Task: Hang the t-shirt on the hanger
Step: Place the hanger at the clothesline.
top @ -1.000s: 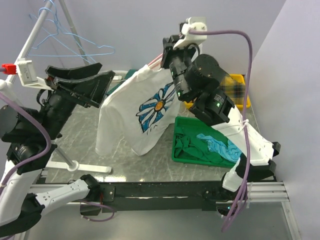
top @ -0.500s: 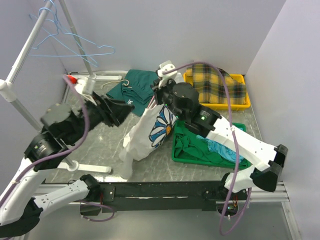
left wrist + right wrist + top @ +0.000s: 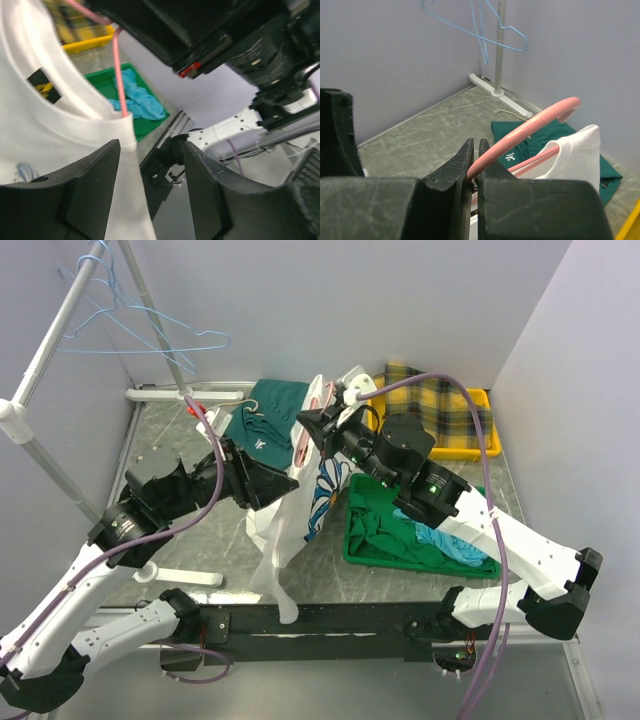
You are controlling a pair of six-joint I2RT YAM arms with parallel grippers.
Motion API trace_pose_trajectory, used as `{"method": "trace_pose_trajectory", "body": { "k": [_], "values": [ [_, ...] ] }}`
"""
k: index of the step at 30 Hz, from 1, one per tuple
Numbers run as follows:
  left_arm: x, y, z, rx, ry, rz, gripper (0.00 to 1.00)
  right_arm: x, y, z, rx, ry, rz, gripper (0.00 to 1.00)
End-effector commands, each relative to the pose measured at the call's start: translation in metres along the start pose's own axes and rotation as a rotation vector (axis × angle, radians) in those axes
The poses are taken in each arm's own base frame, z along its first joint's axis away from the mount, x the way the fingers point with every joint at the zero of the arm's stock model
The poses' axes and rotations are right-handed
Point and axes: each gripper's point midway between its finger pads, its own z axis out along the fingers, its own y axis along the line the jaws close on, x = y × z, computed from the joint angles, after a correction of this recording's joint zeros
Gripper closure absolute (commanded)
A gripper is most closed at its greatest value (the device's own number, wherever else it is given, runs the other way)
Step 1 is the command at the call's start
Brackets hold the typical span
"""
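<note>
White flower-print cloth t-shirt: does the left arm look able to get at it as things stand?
Probably yes. The left gripper, fingers apart, straddles the hanging edge of the white flower-print t-shirt just below the thin pink wire hanger, with nothing in between.

A robot lab bench: bare lilac walls (image 3: 300,300), marbled grey table (image 3: 160,445).
</note>
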Motion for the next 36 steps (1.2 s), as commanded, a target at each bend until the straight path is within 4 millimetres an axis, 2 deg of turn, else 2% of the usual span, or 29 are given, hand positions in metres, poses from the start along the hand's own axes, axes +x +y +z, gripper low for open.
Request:
{"method": "trace_pose_trajectory", "body": {
  "k": [1, 9, 12, 15, 17, 18, 21, 22, 24, 27, 31, 32, 33, 36],
  "values": [
    [-0.002, -0.021, 0.009, 0.156, 0.004, -0.051, 0.41, -0.036, 0.011, -0.004, -0.067, -0.113, 0.024, 1.00],
    [0.001, -0.001, 0.026, 0.098, 0.006, -0.062, 0.44, -0.039, 0.023, 0.001, -0.133, -0.112, 0.024, 1.00],
    [0.007, -0.004, 0.030, 0.146, 0.018, -0.085, 0.47, -0.039, 0.025, 0.004, -0.141, -0.112, 0.023, 1.00],
    [0.015, -0.001, 0.034, 0.154, 0.036, -0.114, 0.54, -0.038, 0.025, 0.008, -0.140, -0.105, 0.015, 1.00],
    [0.017, -0.003, 0.034, 0.181, 0.035, -0.125, 0.62, -0.038, 0.026, 0.008, -0.148, -0.103, 0.010, 1.00],
    [0.024, 0.001, 0.036, 0.180, 0.046, -0.153, 0.64, -0.037, 0.028, 0.009, -0.157, -0.101, 0.008, 1.00],
    [0.024, -0.002, 0.034, 0.210, 0.027, -0.180, 0.79, -0.036, 0.031, 0.010, -0.169, -0.097, 0.007, 1.00],
    [0.023, -0.004, 0.033, 0.221, 0.017, -0.184, 0.88, -0.036, 0.032, 0.010, -0.174, -0.098, 0.007, 1.00],
    [0.022, -0.005, 0.032, 0.233, -0.005, -0.209, 0.99, -0.033, 0.033, 0.010, -0.177, -0.092, 0.009, 1.00],
    [0.019, -0.004, 0.030, 0.245, -0.055, -0.249, 0.99, -0.033, 0.034, 0.008, -0.179, -0.090, 0.014, 1.00],
    [0.011, -0.004, 0.021, 0.276, -0.168, -0.309, 0.99, -0.033, 0.033, 0.002, -0.167, -0.089, 0.032, 0.78],
    [0.011, -0.003, 0.022, 0.265, -0.175, -0.315, 0.99, -0.028, 0.032, 0.002, -0.161, -0.079, 0.036, 0.71],
    [0.012, -0.001, 0.023, 0.256, -0.181, -0.316, 0.99, -0.030, 0.031, -0.001, -0.159, -0.085, 0.043, 0.59],
    [0.012, -0.001, 0.024, 0.248, -0.210, -0.332, 0.99, -0.023, 0.030, -0.004, -0.151, -0.066, 0.053, 0.38]
  ]
}}
